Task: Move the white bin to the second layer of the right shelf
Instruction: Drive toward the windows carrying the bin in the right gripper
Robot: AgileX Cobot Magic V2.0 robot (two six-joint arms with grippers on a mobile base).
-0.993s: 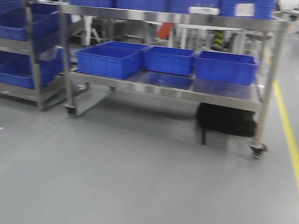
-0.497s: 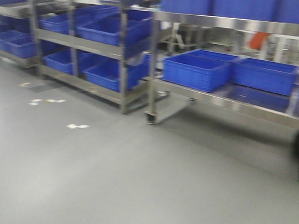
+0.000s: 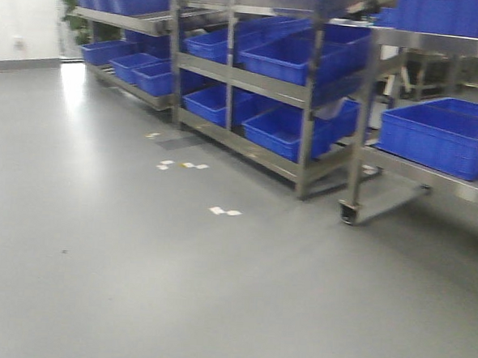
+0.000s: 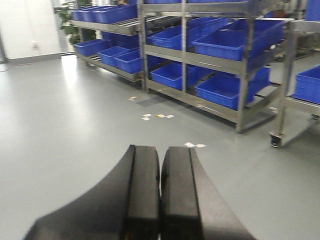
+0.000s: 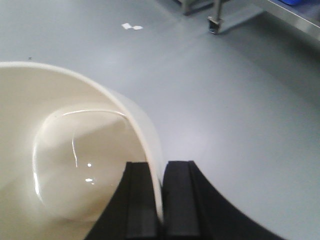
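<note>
- Half a second ago the low steel surface on wheels (image 3: 422, 174) filled the right half of the front view. Now it sits at the right edge, and the tall steel rack (image 3: 265, 85) stands in the middle.
- The small wheel (image 3: 349, 212) under that surface has slid from the middle toward the right.
- A plain white wall (image 3: 18, 15) now shows at the far left; it was out of sight before.
- The shiny cream-white plastic bin (image 5: 75, 150) is a pale blur at the right edge of the front view, in the same spot as before.
- The smooth grey floor (image 3: 135, 286) spreads wide from the front of the view to the foot of the rack and back to the wall.
- A few little white paper scraps (image 3: 225, 211) lie on the floor near the foot of the rack.
- The rack has sloping levels, and deep blue plastic crates (image 3: 291, 56) sit in rows on them. I cannot tell what is inside.
- One more big blue crate (image 3: 432, 138) rests on the low level of the surface, near its left edge.
- The black right gripper (image 5: 159, 170) is clamped on the bin's rim, one finger inside and one outside, holding it above the floor.
- Inside the bin only its glossy round-cornered bottom shows.
- The black left gripper (image 4: 160, 155) has its fingers pressed together, gripping nothing, above the floor.
</note>
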